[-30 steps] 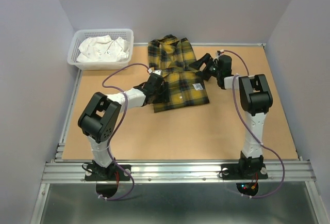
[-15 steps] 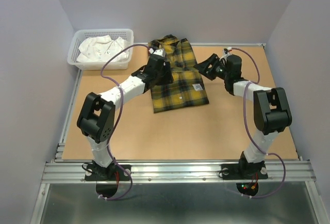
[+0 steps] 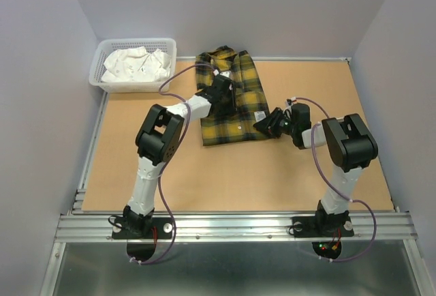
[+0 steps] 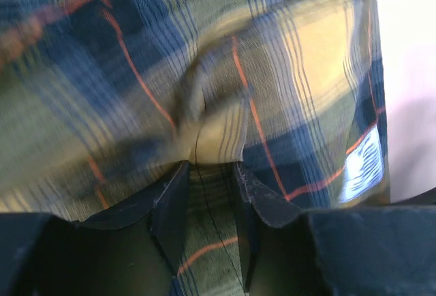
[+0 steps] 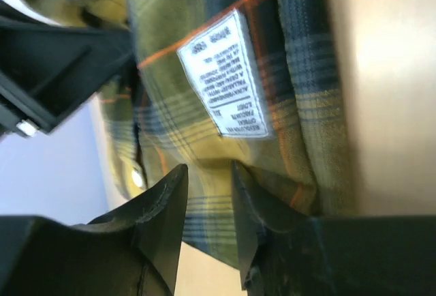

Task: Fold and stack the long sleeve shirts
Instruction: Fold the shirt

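The long sleeve shirt (image 3: 235, 124), yellow flannel with dark plaid and thin red lines, lies folded at the back middle of the table, collar to the far side. My left gripper (image 3: 221, 86) is down on its upper middle. In the left wrist view the shirt (image 4: 286, 57) puckers into a ridge between my left gripper's (image 4: 211, 166) narrowed jaws. My right gripper (image 3: 264, 125) sits at the near right corner, just below the white care label (image 3: 261, 115). There the jaws of the right gripper (image 5: 208, 166) straddle the hem of the shirt (image 5: 204, 43) under the label (image 5: 225, 71).
A white plastic basket (image 3: 133, 41) holding crumpled white cloth (image 3: 136, 64) stands at the back left corner. Bare brown tabletop (image 3: 225, 180) lies between the shirt and the arm bases. Grey walls close in both sides and the back.
The left gripper travelled from the shirt's near left edge up to its upper middle. The right gripper came from the far right side down to the near right corner. Both jaws narrowed.
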Controlling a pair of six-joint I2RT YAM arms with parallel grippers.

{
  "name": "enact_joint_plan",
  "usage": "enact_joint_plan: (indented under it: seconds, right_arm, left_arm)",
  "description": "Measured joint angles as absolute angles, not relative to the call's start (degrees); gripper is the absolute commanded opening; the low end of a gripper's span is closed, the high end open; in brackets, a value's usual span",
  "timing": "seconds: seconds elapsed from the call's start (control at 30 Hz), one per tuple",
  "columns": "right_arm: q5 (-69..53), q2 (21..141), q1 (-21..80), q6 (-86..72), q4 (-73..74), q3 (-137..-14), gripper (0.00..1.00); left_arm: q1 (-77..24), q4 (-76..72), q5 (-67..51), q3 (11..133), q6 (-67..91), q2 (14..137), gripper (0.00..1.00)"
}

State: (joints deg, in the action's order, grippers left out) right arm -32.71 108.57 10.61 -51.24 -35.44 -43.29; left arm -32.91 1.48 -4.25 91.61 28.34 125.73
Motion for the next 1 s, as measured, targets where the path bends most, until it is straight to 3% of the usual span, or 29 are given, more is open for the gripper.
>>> enact_joint_plan:
  seconds: [0.13, 0.23, 0.37, 0.47, 0.6, 0.73, 1.0]
  right_arm:
    - [-32.5, 109.8, 10.2, -51.6, -41.3, -39.5, 0.38]
    - [-31.9, 108.4, 10.2, -51.0, -42.4, -37.6, 0.39]
    - [-31.2, 104.7, 10.4, -48.8, -38.2, -37.6, 0.41]
    - [-30.6, 101.7, 11.0, -47.1, -32.8, -39.3, 0.43]
    - [-30.4, 99.9, 13.8, -45.6, -27.8, -46.2, 0.46]
    - [-30.3, 99.9, 18.7, -45.2, -26.8, -53.7, 0.47]
    - [-30.7, 106.3, 27.5, -47.9, -30.3, -61.1, 0.47]
  left_arm:
    - [-32.9, 1.1, -3.5, 95.2, 27.9, 128.0, 0.49]
    - [-32.9, 1.0, -3.4, 95.5, 27.8, 128.5, 0.62]
    - [-33.1, 0.0, -2.9, 93.1, 26.9, 125.8, 0.75]
    - [-33.0, -0.2, -1.8, 87.0, 26.5, 119.5, 0.78]
    - [-32.9, 0.0, -0.4, 76.8, 26.5, 106.5, 0.73]
    - [-32.5, -1.9, -0.5, 66.3, 27.6, 94.6, 0.58]
    - [-32.5, -0.7, -3.3, 53.4, 29.3, 93.6, 0.45]
